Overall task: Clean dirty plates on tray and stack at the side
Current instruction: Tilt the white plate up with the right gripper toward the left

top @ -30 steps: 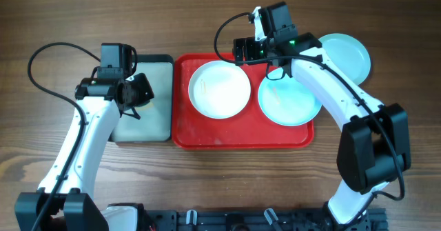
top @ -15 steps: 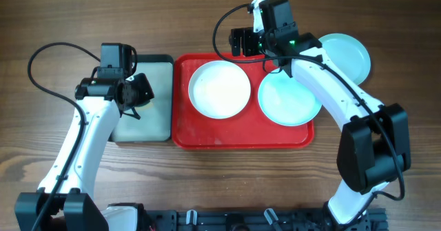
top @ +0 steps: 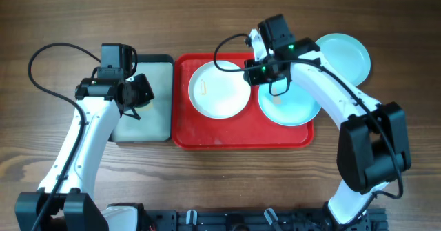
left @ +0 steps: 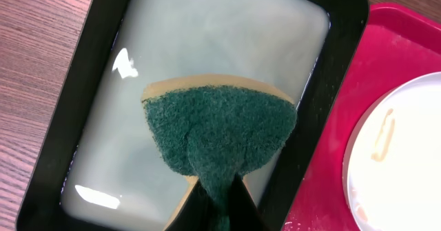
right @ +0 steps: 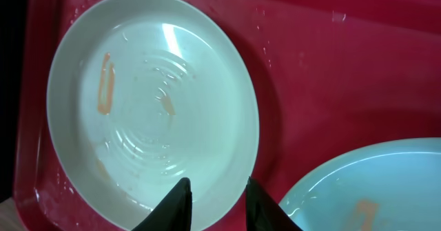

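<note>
blocked over the black-rimmed tray [top: 162,131] by the left gripper [top: 138,92] and its green sponge [left: 220,131]. crowded on the red tray [top: 241,138]: white plate [top: 219,88] and light-blue plate [top: 296,107] close together, right gripper [right: 216,193] at the narrow gap between them. open along that tray's bare front strip and on the wooden table [top: 207,17] beyond.

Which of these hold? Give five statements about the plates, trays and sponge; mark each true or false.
1. The white plate carries orange smears. True.
2. The left gripper holds a green sponge over the black-rimmed tray. True.
3. All three plates sit on the red tray. False: one light-blue plate lies on the table beside the red tray.
4. The right gripper hovers over the sponge. False: the right gripper sits astride the white plate's rim.
5. The second light-blue plate is spotless. False: the second light-blue plate, on the tray, bears an orange smear.
</note>
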